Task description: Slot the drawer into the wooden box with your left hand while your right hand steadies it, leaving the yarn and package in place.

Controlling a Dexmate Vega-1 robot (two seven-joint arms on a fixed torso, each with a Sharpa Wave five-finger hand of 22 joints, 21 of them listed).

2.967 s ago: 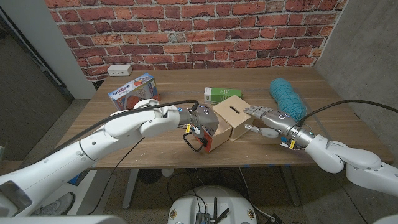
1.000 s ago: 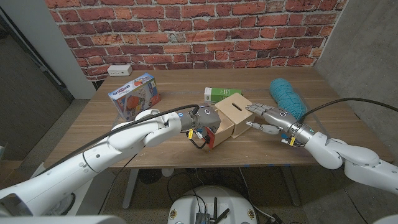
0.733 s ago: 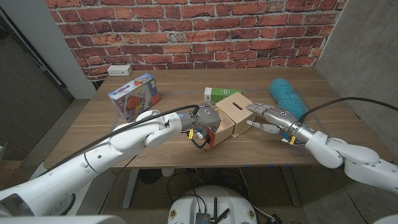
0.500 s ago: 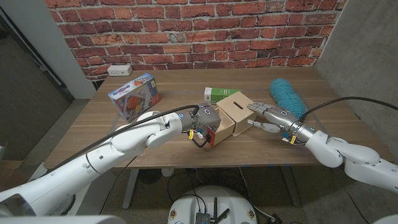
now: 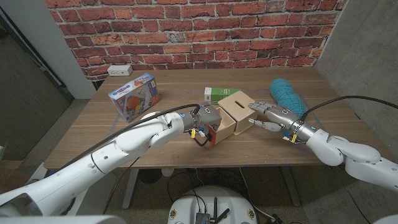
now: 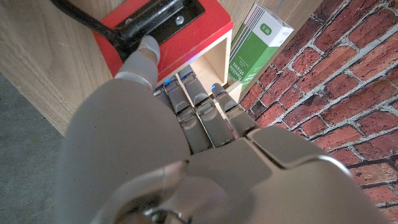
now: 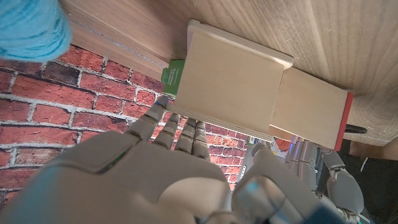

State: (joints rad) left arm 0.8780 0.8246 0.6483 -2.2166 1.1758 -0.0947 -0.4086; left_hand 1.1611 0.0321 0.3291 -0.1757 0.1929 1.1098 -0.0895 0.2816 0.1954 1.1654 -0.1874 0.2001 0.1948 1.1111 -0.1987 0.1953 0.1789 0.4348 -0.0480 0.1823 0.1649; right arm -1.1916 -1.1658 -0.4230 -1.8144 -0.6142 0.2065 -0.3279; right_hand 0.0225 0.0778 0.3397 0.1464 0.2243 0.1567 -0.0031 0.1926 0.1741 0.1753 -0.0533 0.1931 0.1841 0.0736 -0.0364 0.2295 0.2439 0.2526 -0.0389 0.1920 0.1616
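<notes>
the left hand [image 5: 207, 117] grips the red-fronted drawer [image 5: 212, 133], fingers curled round its side. the drawer sits partly inside the wooden box [image 5: 234, 113], near the table's [image 5: 93, 124] front edge. the right hand [image 5: 268, 116], fingers spread and holding nothing, rests against the box's far end. the right wrist view shows the drawer [image 7: 314, 109] sticking out of the box [image 7: 233, 81]. the yarn [image 5: 286, 95] and green package [image 5: 219, 94] lie behind.

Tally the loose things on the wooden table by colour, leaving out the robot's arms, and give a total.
Bare wood: 1, the wooden box
Red-fronted: 1, the drawer
Teal: 1, the yarn
Green and white: 1, the small carton
White: 1, the power strip
Multicoloured: 1, the package
Total: 6
</notes>
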